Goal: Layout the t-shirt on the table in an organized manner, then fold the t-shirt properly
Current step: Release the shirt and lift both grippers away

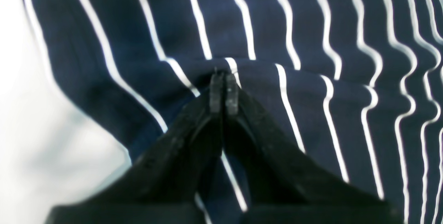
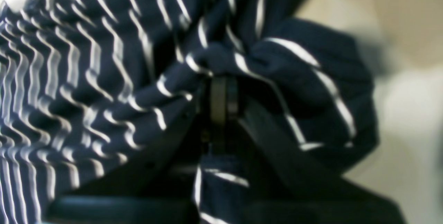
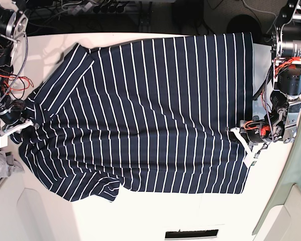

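1. Left wrist view: the left gripper (image 1: 224,92) is closed tight, pinching a fold of the t-shirt (image 1: 311,26); bare table (image 1: 20,113) shows at left.
2. Right wrist view: the right gripper (image 2: 223,96) is clamped on bunched striped cloth near the t-shirt's (image 2: 86,78) edge.
3. Base view: the t-shirt (image 3: 150,110) lies spread nearly flat across the white table (image 3: 140,211), sleeves out, a grey cloth (image 3: 0,165) at far left. Laying out looks almost complete; no fold appears to have been made yet.
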You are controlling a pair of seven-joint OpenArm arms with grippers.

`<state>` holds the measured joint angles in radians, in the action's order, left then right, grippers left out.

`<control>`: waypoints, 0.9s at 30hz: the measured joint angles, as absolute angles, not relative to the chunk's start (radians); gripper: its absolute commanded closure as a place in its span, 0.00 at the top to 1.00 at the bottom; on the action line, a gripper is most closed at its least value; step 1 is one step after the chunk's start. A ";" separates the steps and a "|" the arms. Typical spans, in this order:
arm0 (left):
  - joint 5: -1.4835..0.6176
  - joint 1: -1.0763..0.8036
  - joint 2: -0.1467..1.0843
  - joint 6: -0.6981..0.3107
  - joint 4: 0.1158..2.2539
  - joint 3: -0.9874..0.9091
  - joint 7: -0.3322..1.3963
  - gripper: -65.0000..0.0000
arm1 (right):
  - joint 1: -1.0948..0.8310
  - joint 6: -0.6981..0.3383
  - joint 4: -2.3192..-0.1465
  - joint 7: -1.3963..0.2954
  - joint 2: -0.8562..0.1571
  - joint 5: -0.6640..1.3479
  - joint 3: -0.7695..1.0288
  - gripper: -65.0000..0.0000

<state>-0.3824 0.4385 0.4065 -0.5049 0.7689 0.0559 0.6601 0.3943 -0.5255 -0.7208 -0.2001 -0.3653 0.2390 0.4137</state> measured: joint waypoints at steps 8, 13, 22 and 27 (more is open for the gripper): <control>-0.688 0.373 0.539 -0.589 1.059 0.059 0.839 0.00 | 0.261 -0.517 -0.927 -0.343 -0.388 0.348 0.416 0.00; -0.736 0.196 0.619 -0.614 1.294 0.060 0.853 0.00 | 0.023 -0.516 -1.208 -0.391 -0.389 0.436 0.467 0.00; -0.730 -0.046 0.562 -0.623 1.510 0.060 0.837 0.00 | -0.273 -0.520 -1.397 -0.395 -0.374 0.528 0.568 0.00; -0.720 -0.069 0.500 -0.633 1.510 0.060 0.826 0.00 | -0.279 -0.527 -1.394 -0.396 -0.287 0.535 0.559 0.41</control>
<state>-0.7200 -0.0689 0.4995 -0.6334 1.5101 0.0605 0.8261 -0.2794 -0.5266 -1.3941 -0.3958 -0.2874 0.5354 0.5591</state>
